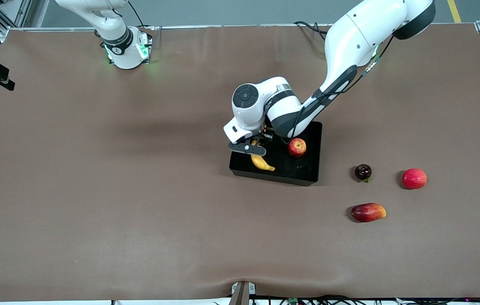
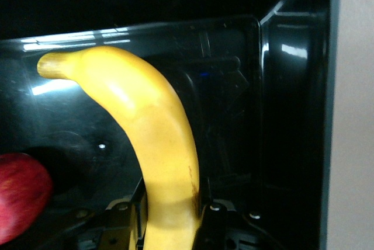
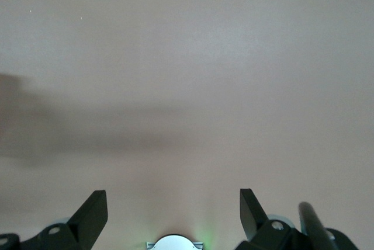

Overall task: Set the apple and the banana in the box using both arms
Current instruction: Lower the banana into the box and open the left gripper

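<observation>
The black box (image 1: 314, 169) sits mid-table. The red apple (image 1: 297, 147) lies in it, at the end toward the left arm's side. My left gripper (image 1: 257, 148) reaches down into the box and is shut on the yellow banana (image 1: 262, 163), gripping one end; the rest of the banana points toward the front camera. In the left wrist view the banana (image 2: 158, 133) runs out from between the fingers (image 2: 213, 221) over the box floor (image 2: 234, 86), with the apple (image 2: 20, 203) beside it. My right gripper (image 3: 172, 209) is open and empty over bare table; the right arm waits by its base.
Three other fruits lie on the table toward the left arm's end, nearer the front camera than the box: a small dark round fruit (image 1: 363, 171), a pink-red round fruit (image 1: 414, 178) and an elongated red-orange fruit (image 1: 368, 212).
</observation>
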Controlling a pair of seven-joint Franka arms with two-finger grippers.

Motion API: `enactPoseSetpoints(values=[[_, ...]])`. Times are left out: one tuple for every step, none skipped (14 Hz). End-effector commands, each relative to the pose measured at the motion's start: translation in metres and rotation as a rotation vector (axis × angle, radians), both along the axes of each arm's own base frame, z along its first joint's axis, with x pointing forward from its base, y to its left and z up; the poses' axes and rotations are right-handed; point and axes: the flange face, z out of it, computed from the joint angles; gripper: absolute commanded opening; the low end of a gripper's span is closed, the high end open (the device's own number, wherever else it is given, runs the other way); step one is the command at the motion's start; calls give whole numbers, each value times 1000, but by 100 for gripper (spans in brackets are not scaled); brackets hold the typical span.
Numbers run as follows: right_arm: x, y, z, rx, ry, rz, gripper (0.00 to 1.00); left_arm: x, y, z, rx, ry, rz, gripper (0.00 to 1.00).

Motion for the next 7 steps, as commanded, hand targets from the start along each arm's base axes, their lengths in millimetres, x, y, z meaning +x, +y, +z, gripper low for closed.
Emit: enactPoseSetpoints(values=[[1,-4,0,-14,11,-1,100,-1,-8,-12,14,-31,-5,8],[2,-3,0,-14,11,1,100,-3,-11,-15,17,-32,-10,22],[2,-3,0,-14,11,1,100,-4,-13,-16,9,-37,-11,55],[2,-3,1,-14,9,1,100,-2,-11,-17,8,-42,-9,100],[2,-2,1,-13,8,1,100,1,-9,-16,9,-46,-8,100],[2,-1,1,-9,9,2,100,2,-9,-10,7,-54,-11,100],[2,-2,0,-9,11,0,100,8,-7,-2,2,-67,-2,100]])
